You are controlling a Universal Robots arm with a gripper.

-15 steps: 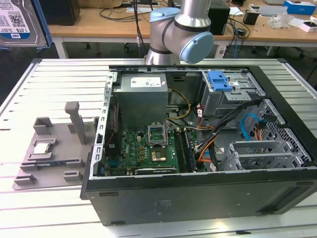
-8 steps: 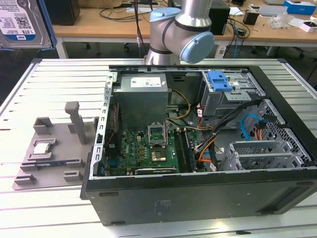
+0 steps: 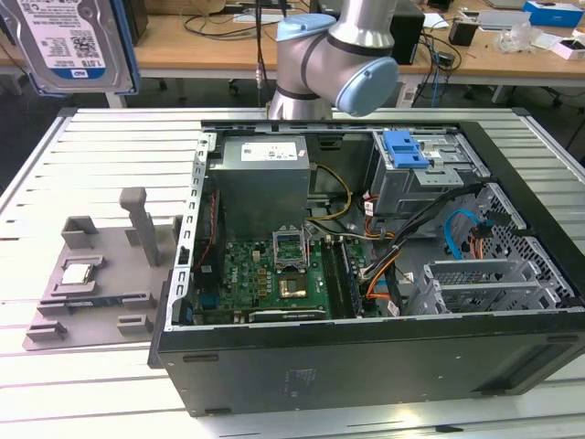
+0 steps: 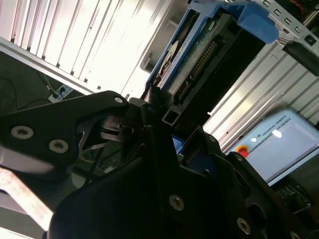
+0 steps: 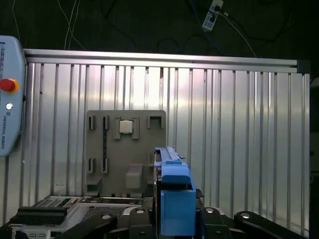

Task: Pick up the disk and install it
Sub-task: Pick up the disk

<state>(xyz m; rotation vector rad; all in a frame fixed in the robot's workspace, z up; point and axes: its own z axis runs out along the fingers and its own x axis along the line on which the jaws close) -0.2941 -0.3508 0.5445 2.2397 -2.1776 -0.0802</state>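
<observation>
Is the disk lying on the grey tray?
No, the disk hangs high at the exterior view's left, clear of the tray.

Silver disk (image 3: pixel 69 41), blue-framed, white-labelled; grey tray (image 3: pixel 101 293); chip (image 3: pixel 78 272) perhaps silver

silver-metal disk (image 3: pixel 75 44): white blue-banded label (image 3: pixel 55 37) bore barcodes, print unreadable | light-blue pendant (image 5: pixel 11 99): lettering ran under red button (image 5: pixel 7 85)

Exterior view: computer case (image 3: pixel 366 366) open-topped. Drive cage (image 3: pixel 439 178) at 1 o'clock inside; cables (image 3: pixel 430 215) crowd its 6 o'clock, power supply (image 3: pixel 260 183) its 9 o'clock. Clear air round disk (image 3: pixel 69 41), 10 o'clock.
</observation>
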